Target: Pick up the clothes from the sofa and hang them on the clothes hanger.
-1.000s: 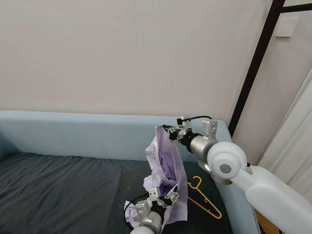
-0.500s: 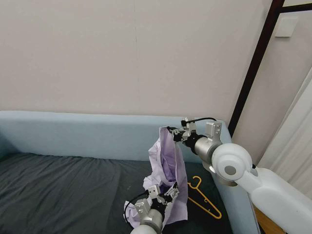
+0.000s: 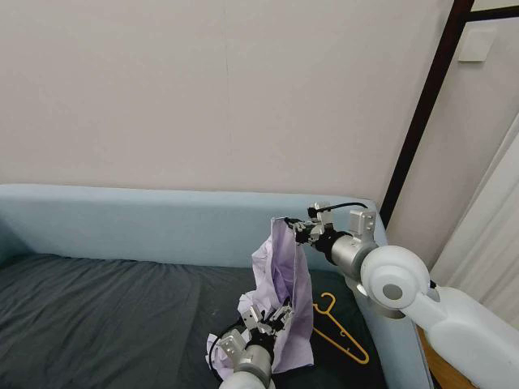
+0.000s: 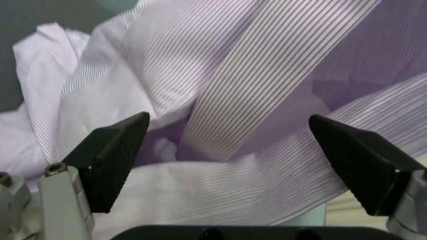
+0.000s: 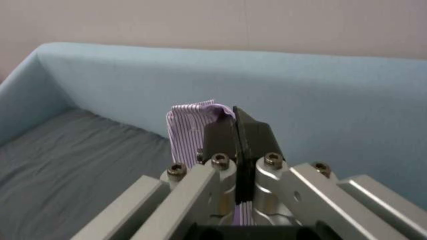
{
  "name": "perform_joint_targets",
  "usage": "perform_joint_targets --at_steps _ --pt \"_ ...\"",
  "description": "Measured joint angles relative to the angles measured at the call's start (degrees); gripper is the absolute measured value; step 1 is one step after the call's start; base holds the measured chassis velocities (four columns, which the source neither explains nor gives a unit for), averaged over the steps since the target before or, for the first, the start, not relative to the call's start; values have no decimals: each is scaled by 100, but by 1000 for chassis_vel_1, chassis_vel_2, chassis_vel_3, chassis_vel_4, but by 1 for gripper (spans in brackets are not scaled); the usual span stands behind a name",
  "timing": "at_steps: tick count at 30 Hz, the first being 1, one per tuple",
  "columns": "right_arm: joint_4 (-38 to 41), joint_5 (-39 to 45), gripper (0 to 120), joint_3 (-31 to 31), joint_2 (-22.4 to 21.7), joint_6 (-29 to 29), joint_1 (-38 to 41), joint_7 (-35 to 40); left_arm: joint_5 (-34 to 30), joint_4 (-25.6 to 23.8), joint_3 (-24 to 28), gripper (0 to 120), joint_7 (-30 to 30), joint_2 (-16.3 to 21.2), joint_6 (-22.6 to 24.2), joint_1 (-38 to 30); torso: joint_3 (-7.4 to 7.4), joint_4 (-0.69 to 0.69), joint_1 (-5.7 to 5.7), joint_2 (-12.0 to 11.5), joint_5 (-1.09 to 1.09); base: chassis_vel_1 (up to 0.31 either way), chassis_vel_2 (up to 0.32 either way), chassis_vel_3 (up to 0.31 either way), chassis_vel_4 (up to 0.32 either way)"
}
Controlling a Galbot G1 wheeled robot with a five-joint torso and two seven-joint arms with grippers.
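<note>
Sofa backdrop: my right gripper pinches the shirt aloft, my left gripper gaping below; that thin edge-grip may slip, I judge.

left gripper cut off at bottom edge, purple shirt partly hidden behind it, sofa cropped at left

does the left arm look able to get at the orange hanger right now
Probably not directly. The open left end effector faces the striped shirt, which hangs from the shut right end effector between it and the orange hanger lying on the sofa seat beyond.
</note>
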Motion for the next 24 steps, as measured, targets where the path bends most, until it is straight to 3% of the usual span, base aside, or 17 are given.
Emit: perform_joint_targets --at_steps 12,24 --pt "125 155 0 25 -97 -14 25 13 -280 279 75 94 -14 -315 37 -175 0 1 0 0 0 0 0 0 0" --pt "205 232 0 150 -213 -24 -102 25 -364 546 -6 94 -10 -364 14 -296 0 1 0 -1 0 0 0 0 0"
